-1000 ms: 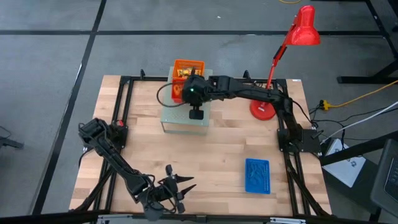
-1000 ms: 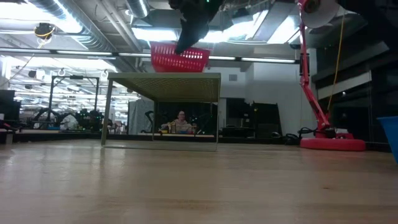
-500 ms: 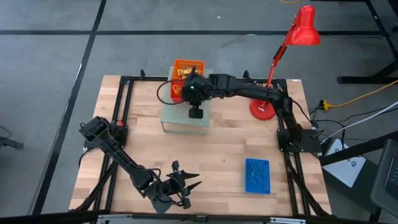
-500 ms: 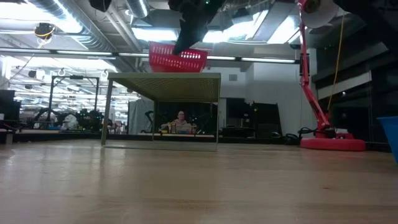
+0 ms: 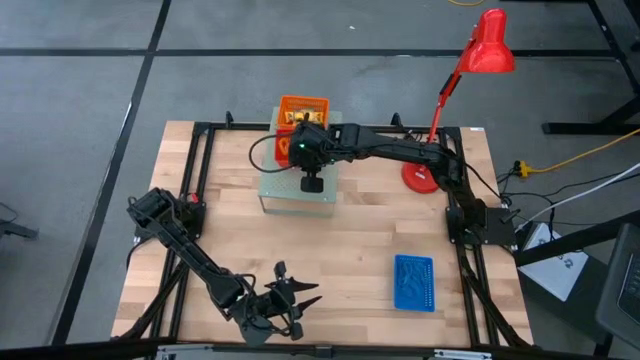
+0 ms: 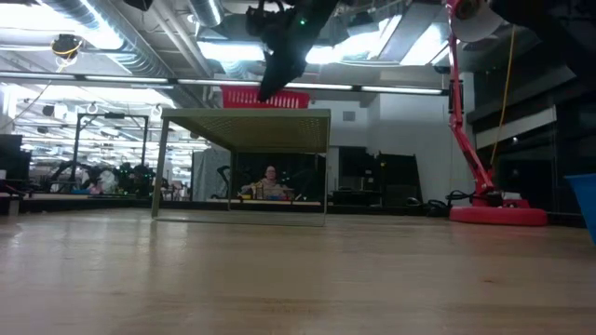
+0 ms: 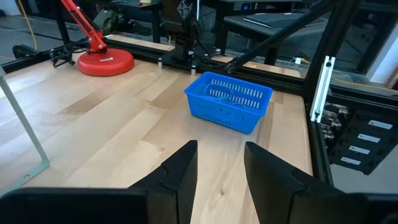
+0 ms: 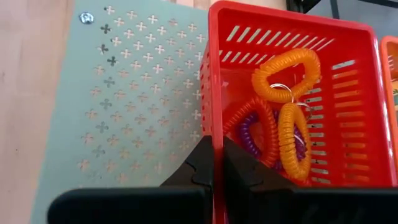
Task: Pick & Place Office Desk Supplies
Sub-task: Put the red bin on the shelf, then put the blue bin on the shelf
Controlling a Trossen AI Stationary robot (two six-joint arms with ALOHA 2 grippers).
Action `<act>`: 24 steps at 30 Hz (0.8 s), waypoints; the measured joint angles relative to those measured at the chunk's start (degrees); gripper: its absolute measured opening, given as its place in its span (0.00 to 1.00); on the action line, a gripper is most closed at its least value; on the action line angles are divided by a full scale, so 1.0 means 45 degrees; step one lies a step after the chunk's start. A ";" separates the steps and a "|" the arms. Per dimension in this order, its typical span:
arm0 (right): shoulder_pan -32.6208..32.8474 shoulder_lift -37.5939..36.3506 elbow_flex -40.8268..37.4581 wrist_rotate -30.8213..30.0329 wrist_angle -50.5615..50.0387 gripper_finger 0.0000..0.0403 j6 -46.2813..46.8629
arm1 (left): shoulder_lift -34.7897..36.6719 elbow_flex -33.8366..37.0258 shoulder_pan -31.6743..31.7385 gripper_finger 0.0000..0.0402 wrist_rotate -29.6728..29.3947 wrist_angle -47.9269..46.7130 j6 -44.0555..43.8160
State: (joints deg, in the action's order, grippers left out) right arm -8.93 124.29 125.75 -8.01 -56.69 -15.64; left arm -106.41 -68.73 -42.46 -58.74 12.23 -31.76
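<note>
A red basket (image 8: 292, 93) holds coiled ring-shaped clips, orange ones (image 8: 287, 68) and a purple one (image 8: 252, 140). It is at the pale green perforated shelf (image 5: 300, 197) at the table's far middle. My right gripper (image 8: 217, 158) is shut on it. In the low view only the basket's upper strip (image 6: 265, 96) shows above the shelf's top edge, so I cannot tell whether it rests there. My left gripper (image 5: 300, 296) hovers open near the table's near edge, holding nothing. My right gripper pinches one side wall of the red basket (image 8: 213, 121) at its rim, one finger outside and one finger (image 8: 239, 168) inside. The fingers slant down from above. The basket stays upright, its open top up, over the perforated shelf top (image 8: 124, 93).
An orange basket (image 5: 303, 107) stands on the shelf just behind the red one. A blue basket (image 5: 414, 282) lies on the table near right, ahead of my left gripper (image 7: 221, 174). A red desk lamp (image 5: 485, 50) has its base (image 5: 422, 178) at the far right.
My right gripper has gone down with the red basket. In the low view the basket showed almost whole above the shelf top before. Now only its upper strip shows. The basket has stayed upright.
</note>
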 joint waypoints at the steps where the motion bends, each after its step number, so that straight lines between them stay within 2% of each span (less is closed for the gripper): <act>1: -0.0032 0.0000 0.0000 0.0025 -0.0008 0.02 0.0000 | 0.0000 0.0000 0.0005 0.32 0.0005 0.0000 -0.0002; 12: -0.0054 0.0000 0.0000 0.0316 0.0040 0.03 0.0000 | 0.0000 0.0000 0.0005 0.32 0.0016 0.0000 -0.0002; 16: -0.0019 0.0000 0.0000 0.0308 0.0142 0.16 -0.0004 | 0.0000 0.0000 0.0005 0.32 0.0016 0.0000 -0.0002; 19: 0.0074 0.0000 0.0000 -0.0291 0.0226 0.27 -0.0006 | 0.0000 0.0000 0.0005 0.32 0.0020 0.0000 0.0000; 24: 0.0150 0.0000 0.0000 -0.0725 0.0402 0.36 -0.0039 | 0.0000 0.0000 0.0005 0.32 0.0034 0.0000 -0.0001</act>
State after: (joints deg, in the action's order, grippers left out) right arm -8.25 124.29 125.75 -11.27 -54.88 -15.81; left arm -106.41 -68.73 -42.44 -58.59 12.23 -31.76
